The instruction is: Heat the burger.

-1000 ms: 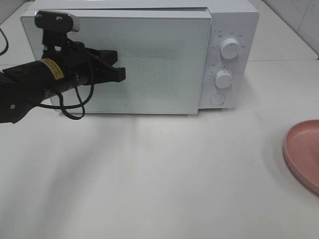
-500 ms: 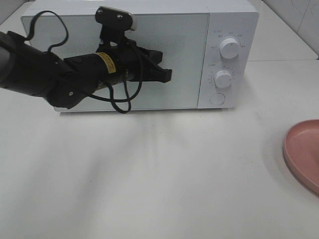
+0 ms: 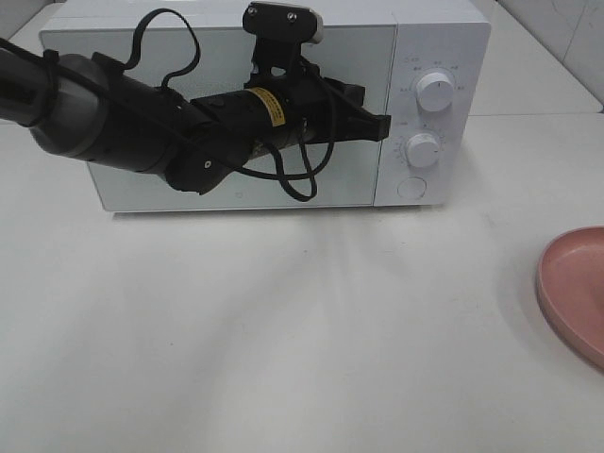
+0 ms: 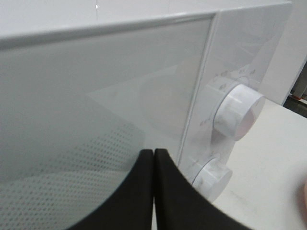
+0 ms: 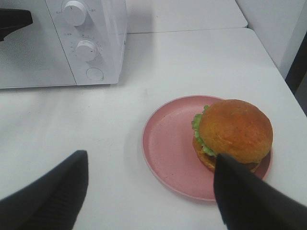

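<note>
The burger (image 5: 233, 132), with a golden-brown bun and green lettuce, sits on the round pink plate (image 5: 168, 148) in the right wrist view. My right gripper (image 5: 149, 158) hangs open above the table just short of the plate, with nothing between its fingers. The exterior view shows only the plate's edge (image 3: 574, 288) at the far right, with the burger out of frame. My left gripper (image 3: 382, 125) is shut and empty, its tips against the right edge of the white microwave's door (image 3: 142, 179). The left wrist view shows the closed fingertips (image 4: 153, 152) at the door, beside the knobs.
The microwave (image 3: 425, 38) stands at the back of the white table, its door flush with the body. Two round knobs (image 3: 435, 91) (image 3: 423, 149) and a round button (image 3: 411, 187) are on its right panel. The left arm's black cable loops in front of the door.
The left arm swept to the right across the microwave's front, and the door, ajar before, has swung flush shut. The plate has not moved.
</note>
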Controlling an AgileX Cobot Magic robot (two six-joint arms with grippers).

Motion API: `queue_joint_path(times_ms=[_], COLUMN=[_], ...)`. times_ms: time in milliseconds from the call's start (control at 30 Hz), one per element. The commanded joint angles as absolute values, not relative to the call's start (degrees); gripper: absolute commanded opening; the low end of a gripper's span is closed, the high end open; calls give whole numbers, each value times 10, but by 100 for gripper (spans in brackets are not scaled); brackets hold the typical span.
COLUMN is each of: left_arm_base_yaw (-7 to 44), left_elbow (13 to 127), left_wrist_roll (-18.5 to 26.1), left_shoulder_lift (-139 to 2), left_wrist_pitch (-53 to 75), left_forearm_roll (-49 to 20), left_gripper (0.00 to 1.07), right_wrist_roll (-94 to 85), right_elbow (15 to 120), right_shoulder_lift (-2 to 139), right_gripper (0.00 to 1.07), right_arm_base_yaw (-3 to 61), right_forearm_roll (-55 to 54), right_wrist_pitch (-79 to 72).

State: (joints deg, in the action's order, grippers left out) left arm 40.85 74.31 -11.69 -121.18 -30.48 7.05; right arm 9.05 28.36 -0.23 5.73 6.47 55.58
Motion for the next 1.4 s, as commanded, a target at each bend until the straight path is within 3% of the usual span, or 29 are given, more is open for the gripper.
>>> queue_joint_path(times_ms=[33,333,400,433,467,500,533,567,867,1033,1133,1333,1400], left_arm_base_yaw=[432,489,513,513,527,527,537,541,552,549,544,476,414], left_elbow=[755,751,751,751,751,751,751,751,752,752,752,751,743], left_wrist_roll=[-115,-128,-133,-133,-133,-133,-133,-133,-134,-133,-134,-119,-81], left_shoulder_lift=[-1195,-1137,-1107,-1107,-1087,-1087,-1073,-1067,-1015,-985,-985,-984,-969], left_wrist_pitch=[-297,-147,-72,-72,-24,-24,12,34,258,474,495,579,612], left_forearm_roll=[49,49,49,49,49,49,49,49,34,18,14,-19,-45], left_gripper=[0,1,26,26,55,55,88,101,99,99,99,99,99], right_wrist_roll=[86,86,86,86,86,86,86,86,86,86,86,86,86], right_elbow=[282,282,282,282,282,282,282,282,282,282,282,282,282], right_shoulder_lift=[-17,-17,-17,-17,-17,-17,-17,-17,-17,-17,-17,-17,-17], right_gripper=[71,71,71,71,71,71,71,71,71,71,71,71,71], right_arm_base_yaw=[54,54,54,54,54,54,54,54,54,54,54,54,54], right_forearm_roll=[66,66,66,66,66,66,66,66,66,66,66,66,66], right_wrist_pitch=[551,551,551,551,551,551,551,551,551,551,551,551,551])
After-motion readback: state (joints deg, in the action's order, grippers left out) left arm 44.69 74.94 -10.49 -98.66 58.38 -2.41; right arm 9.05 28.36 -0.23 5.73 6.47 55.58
